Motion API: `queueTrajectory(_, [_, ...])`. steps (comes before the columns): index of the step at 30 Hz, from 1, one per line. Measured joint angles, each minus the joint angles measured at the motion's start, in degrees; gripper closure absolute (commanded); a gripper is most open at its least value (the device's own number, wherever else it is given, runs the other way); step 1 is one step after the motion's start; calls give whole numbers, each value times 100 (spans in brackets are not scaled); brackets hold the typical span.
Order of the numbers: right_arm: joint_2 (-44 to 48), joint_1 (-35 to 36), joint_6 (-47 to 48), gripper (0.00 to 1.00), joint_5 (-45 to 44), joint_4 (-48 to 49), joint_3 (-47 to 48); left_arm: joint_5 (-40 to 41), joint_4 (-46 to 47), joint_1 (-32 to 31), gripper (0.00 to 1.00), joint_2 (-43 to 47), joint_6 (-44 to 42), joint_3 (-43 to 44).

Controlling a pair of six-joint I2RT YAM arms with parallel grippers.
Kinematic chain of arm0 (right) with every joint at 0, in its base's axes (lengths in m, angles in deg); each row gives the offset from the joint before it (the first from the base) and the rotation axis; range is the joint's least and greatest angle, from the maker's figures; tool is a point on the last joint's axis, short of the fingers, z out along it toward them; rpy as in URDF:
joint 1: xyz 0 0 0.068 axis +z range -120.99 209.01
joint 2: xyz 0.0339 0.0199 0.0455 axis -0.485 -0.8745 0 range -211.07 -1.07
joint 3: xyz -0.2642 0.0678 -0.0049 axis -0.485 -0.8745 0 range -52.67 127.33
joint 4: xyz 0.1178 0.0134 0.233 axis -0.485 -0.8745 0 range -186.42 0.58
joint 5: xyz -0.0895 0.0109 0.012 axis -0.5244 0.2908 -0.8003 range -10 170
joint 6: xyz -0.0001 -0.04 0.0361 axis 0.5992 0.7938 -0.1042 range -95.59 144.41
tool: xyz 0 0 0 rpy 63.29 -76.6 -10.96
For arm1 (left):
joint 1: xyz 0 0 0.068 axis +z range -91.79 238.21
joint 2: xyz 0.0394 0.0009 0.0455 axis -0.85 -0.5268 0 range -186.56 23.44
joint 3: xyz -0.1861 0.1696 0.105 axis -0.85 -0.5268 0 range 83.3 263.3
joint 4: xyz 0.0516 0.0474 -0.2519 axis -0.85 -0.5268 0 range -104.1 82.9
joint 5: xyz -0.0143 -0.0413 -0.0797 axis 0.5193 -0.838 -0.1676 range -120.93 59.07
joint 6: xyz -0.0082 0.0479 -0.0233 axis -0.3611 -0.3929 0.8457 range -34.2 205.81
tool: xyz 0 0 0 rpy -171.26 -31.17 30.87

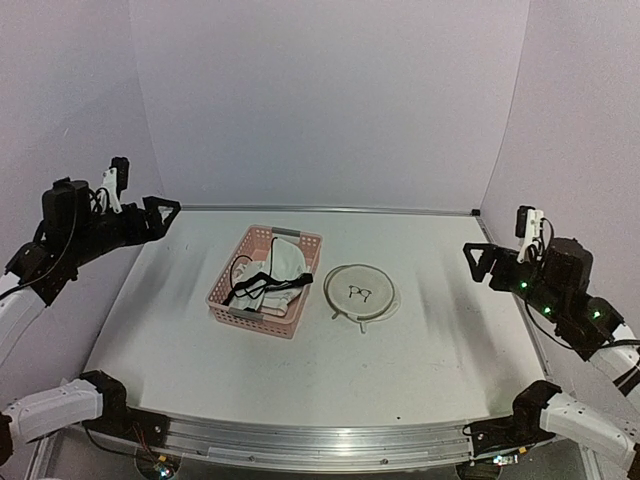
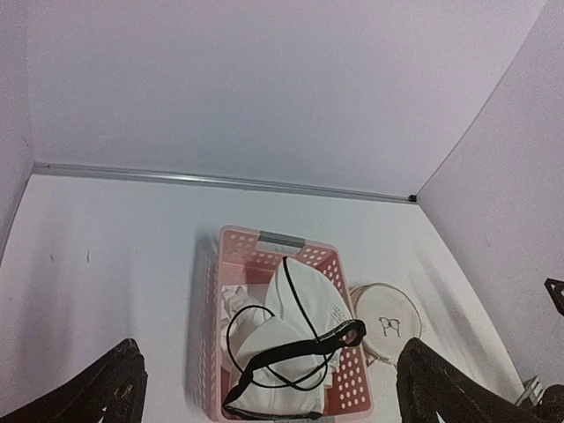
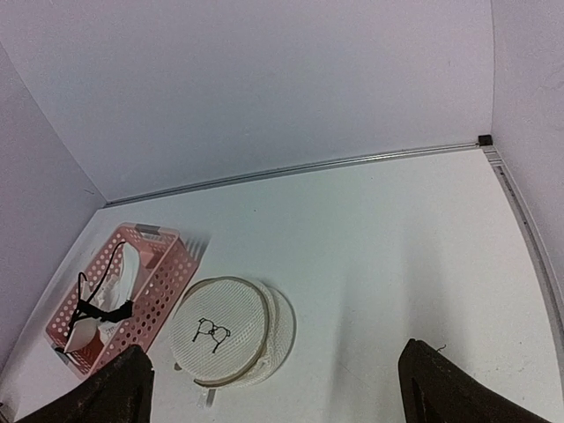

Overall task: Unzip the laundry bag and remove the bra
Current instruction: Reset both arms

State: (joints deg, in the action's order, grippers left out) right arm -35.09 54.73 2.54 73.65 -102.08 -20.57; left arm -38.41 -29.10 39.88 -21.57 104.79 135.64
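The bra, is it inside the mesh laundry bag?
No, the bra lies in the pink basket, with the flattened laundry bag on the table beside it.

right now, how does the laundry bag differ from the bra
The laundry bag lies collapsed flat on the table, beside the pink basket; the bra sits heaped inside that basket. The laundry bag is a round disc bearing a small black drawing; the bra is crumpled, with thin black straps looping over it. Both are white.

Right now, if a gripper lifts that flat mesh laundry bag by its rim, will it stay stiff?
The laundry bag lies collapsed flat, so its mesh would probably sag between round hoops. It looks light and may slide on the smooth table.
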Motion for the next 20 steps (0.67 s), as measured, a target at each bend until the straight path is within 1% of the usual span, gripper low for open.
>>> queueTrajectory(3, [92, 0, 0, 2, -87, -57, 0, -162, 17, 0, 1, 223, -153, -9])
queueTrajectory(8, [225, 0, 2, 2, -212, -170, 0, -203, 216, 0, 1, 546, -291, -302])
queueTrajectory(20, [376, 0, 2, 2, -308, -238, 0, -249, 258, 0, 1, 546, -413, -376])
